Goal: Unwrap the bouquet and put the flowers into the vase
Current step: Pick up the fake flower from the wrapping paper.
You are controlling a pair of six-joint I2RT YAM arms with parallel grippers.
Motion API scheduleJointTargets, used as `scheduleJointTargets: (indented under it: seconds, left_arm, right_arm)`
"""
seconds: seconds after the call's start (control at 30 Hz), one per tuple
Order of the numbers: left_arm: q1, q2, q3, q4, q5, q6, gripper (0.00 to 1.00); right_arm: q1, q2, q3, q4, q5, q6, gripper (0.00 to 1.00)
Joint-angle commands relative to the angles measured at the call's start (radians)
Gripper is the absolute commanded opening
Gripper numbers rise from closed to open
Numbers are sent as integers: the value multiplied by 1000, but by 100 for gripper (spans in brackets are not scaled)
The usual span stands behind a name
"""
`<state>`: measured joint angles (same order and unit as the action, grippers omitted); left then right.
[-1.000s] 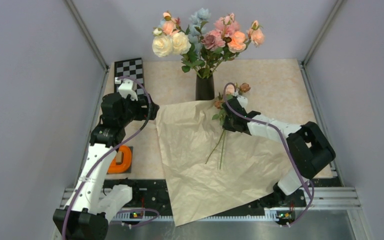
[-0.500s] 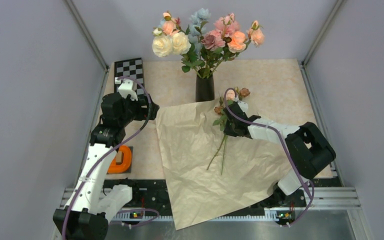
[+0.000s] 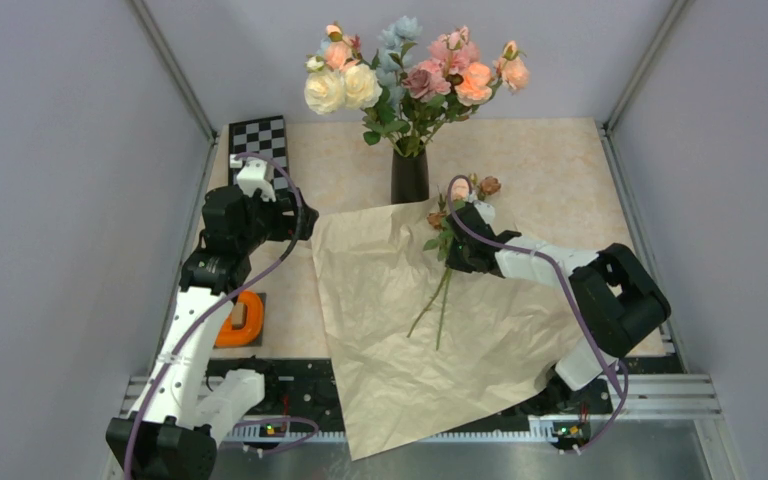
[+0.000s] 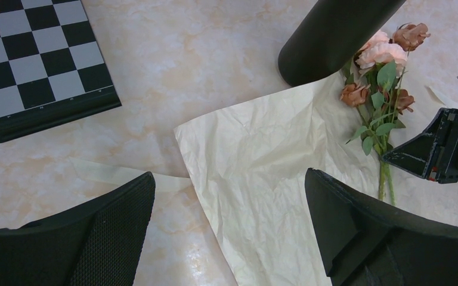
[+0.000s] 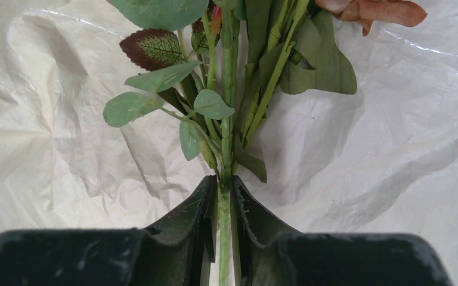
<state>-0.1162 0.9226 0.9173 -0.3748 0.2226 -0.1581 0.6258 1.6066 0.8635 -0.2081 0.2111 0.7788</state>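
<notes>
Wrapping paper [image 3: 390, 340] lies unfolded on the worktop [image 3: 550, 160]. The left gripper [image 4: 229, 179] hangs with jaws wide apart over its far corner. The right gripper [image 5: 223, 186] pinches the flowers [image 5: 226, 119] mid-stem over the paper. The light, thin, likely slippery stems are best held below the leaves. The vase [image 3: 410, 176] stands just beyond.

Left wrist view: tall matte black vase [image 4: 334, 36] cut off by top edge, neck unseen; black-and-white checkered board [image 4: 36, 59] cropped at left.
Right wrist view: small pink and rusty-brown artificial roses [image 5: 226, 119] lose blooms past top edge, stems past bottom between right gripper [image 5: 224, 185] fingers.
Overhead: orange object [image 3: 255, 318] partly behind left arm [image 3: 195, 330], shape unclear.
</notes>
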Motion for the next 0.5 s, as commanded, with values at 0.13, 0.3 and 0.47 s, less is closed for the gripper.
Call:
scheduleJointTargets:
  seconds: [0.13, 0.3, 0.47]
  left_arm:
    - [4, -14, -4, 25, -4, 12, 99]
    - [4, -15, -4, 25, -6, 12, 99]
    - [4, -13, -4, 25, -9, 14, 99]
  right_arm:
    - [12, 23, 5, 37, -1, -3, 16]
    - [12, 42, 9, 42, -4, -6, 16]
    - [12, 52, 9, 47, -4, -5, 14]
